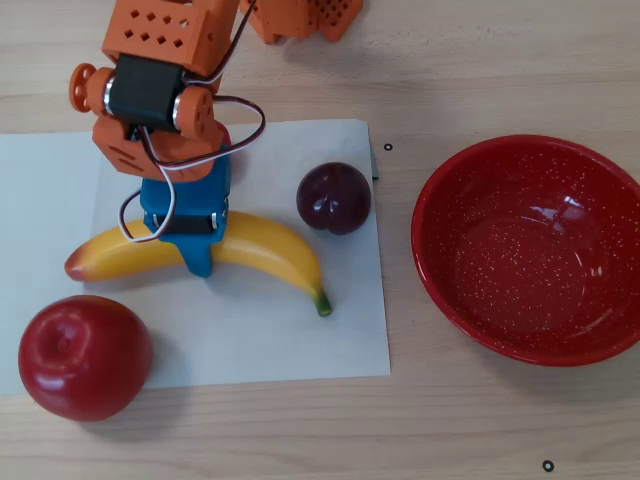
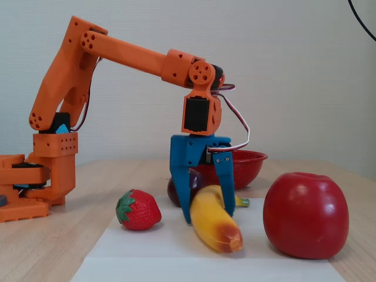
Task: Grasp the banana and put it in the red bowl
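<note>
- The banana (image 1: pixel 262 246) lies on the white paper sheet (image 1: pixel 290 340), its orange-red end to the left and its green stem tip to the right in the overhead view; in the fixed view the banana (image 2: pixel 214 220) points its orange-red end toward the camera.
- My pincer (image 2: pixel 207 207) stands straight over the banana's middle, one blue finger (image 2: pixel 182 194) on each flank, pinching it; from above my pincer (image 1: pixel 196 238) covers that middle part.
- A dark plum (image 1: pixel 333 197) sits just beyond the banana, to the right.
- A red apple (image 1: pixel 84 356) rests near the banana's orange-red end.
- A strawberry (image 2: pixel 138 210) sits left of my pincer in the fixed view.
- The red bowl (image 1: pixel 530 250) stands well apart to the right, on the wooden table (image 1: pixel 480 70).
</note>
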Available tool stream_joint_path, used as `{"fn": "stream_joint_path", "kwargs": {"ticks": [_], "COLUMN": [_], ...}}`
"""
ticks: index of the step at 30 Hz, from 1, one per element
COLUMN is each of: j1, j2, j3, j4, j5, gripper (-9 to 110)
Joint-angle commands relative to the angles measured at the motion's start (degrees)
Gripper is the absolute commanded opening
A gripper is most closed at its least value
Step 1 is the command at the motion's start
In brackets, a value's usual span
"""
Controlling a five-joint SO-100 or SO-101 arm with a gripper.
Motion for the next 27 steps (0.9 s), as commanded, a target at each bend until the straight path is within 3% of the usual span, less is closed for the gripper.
{"fn": "stream_joint_path", "kwargs": {"ticks": [1, 15, 27], "j1": [-2.5, 0.9, 9.6], "j2": [3.5, 6.0, 13.4], "j3": [-9.0, -35.2, -38.0], "j4": [6.2, 29.6, 32.3], "j5": [-1.9, -4.2, -7.8], "gripper": [0, 0, 0]}}
